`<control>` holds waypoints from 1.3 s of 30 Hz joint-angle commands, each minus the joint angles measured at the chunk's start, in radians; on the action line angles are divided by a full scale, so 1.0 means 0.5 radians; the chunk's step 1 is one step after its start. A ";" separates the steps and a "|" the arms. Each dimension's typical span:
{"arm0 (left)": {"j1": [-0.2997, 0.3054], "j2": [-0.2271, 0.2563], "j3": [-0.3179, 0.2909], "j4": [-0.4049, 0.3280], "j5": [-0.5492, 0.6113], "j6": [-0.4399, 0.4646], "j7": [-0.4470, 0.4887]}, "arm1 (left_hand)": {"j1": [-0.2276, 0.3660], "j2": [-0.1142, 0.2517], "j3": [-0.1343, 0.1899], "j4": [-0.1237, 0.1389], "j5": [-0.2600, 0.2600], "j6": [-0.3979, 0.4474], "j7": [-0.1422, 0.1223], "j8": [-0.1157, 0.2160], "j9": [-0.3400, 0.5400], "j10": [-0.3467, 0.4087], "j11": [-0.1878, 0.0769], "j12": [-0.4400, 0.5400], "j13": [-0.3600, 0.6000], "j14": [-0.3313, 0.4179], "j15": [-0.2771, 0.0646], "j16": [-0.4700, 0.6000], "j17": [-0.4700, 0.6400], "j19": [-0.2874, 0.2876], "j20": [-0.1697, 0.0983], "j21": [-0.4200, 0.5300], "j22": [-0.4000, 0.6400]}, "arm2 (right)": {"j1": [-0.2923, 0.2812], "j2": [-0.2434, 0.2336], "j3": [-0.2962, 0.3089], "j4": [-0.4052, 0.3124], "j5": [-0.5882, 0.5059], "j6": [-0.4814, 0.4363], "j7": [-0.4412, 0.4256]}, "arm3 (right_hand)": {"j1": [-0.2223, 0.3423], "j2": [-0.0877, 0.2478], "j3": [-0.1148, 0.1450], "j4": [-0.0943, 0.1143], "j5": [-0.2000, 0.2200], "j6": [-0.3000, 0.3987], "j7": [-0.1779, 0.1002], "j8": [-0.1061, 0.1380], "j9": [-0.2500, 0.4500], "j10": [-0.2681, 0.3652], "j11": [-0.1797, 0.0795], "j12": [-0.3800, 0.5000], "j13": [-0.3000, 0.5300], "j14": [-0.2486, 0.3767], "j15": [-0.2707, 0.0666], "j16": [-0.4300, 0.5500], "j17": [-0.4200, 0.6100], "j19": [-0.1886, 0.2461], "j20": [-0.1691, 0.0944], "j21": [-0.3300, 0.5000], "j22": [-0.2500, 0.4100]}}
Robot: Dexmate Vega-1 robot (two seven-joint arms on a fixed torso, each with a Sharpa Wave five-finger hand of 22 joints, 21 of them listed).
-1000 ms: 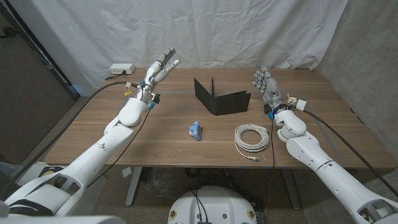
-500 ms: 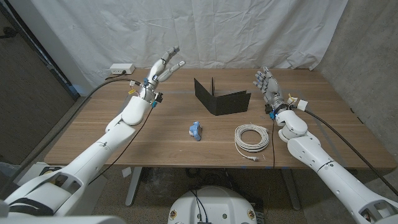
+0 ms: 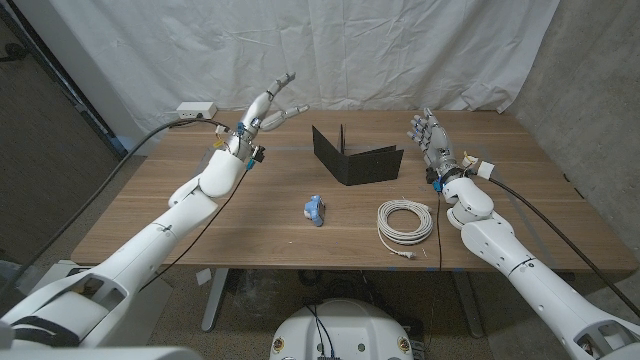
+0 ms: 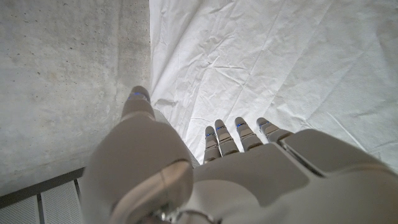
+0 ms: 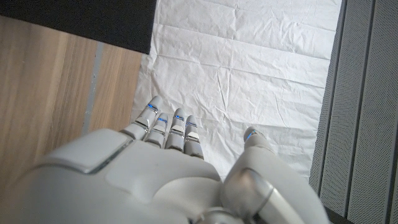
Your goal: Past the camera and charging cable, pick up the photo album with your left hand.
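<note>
In the head view the left robot hand, fingers spread and holding nothing, had swung rightward toward the photo album standing open at mid-desk, suggesting the reach had begun; its wrist view showed empty fingers against the white curtain.

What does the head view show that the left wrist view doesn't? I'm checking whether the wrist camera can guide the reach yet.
Head view alone: the table, the album standing open, the small blue camera, the coiled cable, the right hand, and a white power strip at the far left edge. Both: a grey concrete wall, the left hand, raised with fingers apart and holding nothing, and the white curtain behind.
</note>
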 commanded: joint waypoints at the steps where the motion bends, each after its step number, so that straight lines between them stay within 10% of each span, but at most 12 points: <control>1: 0.043 0.097 0.013 -0.204 0.194 0.185 0.065 | 0.059 -0.014 -0.002 -0.037 0.017 -0.020 -0.035 -0.014 0.011 -0.043 -0.023 -0.011 0.005 -0.035 -0.200 -0.013 -0.001 -0.027 -0.106 -0.004 0.007 | -0.015 0.003 0.004 -0.019 -0.004 0.002 -0.026 | 0.007 0.012 -0.004 -0.002 0.001 0.021 -0.006 0.010 0.005 0.018 0.000 -0.005 0.010 0.024 -0.005 0.013 0.008 0.025 -0.080 -0.004 0.005; 9: 0.063 0.156 0.023 -0.334 0.303 0.337 0.072 | 0.142 -0.044 -0.018 -0.068 0.032 -0.054 -0.068 -0.027 0.015 -0.087 -0.098 -0.013 0.006 -0.091 -0.200 -0.014 0.001 -0.028 0.082 0.003 0.012 | -0.028 0.000 0.009 -0.036 -0.002 -0.006 -0.043 | 0.006 0.012 -0.005 -0.003 0.001 0.024 -0.008 0.011 0.005 0.019 0.002 -0.005 0.010 0.029 -0.007 0.014 0.009 0.022 -0.076 -0.011 0.005; 39: 0.090 0.305 0.072 -0.588 0.570 0.633 0.039 | 0.208 -0.069 -0.056 -0.069 0.042 -0.078 -0.150 -0.036 0.017 -0.105 -0.139 -0.011 0.007 -0.199 -0.226 -0.015 0.002 -0.221 0.106 -0.019 0.020 | -0.071 0.024 0.019 -0.029 0.020 0.048 -0.034 | 0.004 0.013 -0.010 -0.008 -0.002 0.038 -0.015 0.014 0.005 0.025 0.002 -0.006 0.010 0.033 -0.004 0.012 0.010 0.019 -0.068 -0.040 0.006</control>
